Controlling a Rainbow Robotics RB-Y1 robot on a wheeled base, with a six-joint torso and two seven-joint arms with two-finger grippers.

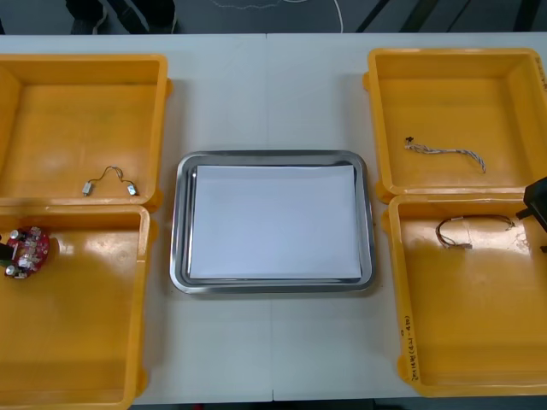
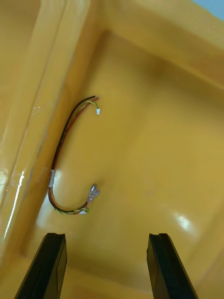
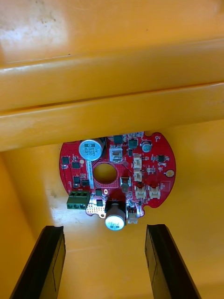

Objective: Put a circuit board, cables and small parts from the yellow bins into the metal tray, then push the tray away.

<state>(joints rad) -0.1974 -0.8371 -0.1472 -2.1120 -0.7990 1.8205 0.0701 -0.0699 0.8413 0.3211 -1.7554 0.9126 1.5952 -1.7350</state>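
Note:
A round red circuit board (image 3: 149,175) lies in the near left yellow bin (image 1: 77,342), close to its far wall. My left gripper (image 3: 105,229) hangs open just short of the board, one finger to each side. A red, black and yellow cable (image 2: 51,176) lies curled in the near right yellow bin (image 1: 470,342), along one wall. My right gripper (image 2: 107,236) is open above that bin's floor, a little short of the cable, and its black body (image 1: 537,203) shows at the table's right edge. The metal tray (image 1: 181,222), white inside, sits between the bins with nothing in it.
The far left bin (image 1: 51,102) holds two small metal parts (image 1: 87,190) joined by a thin wire. A thin twisted cable (image 1: 444,152) lies in the far right bin (image 1: 504,94). Bare table runs beyond and in front of the tray.

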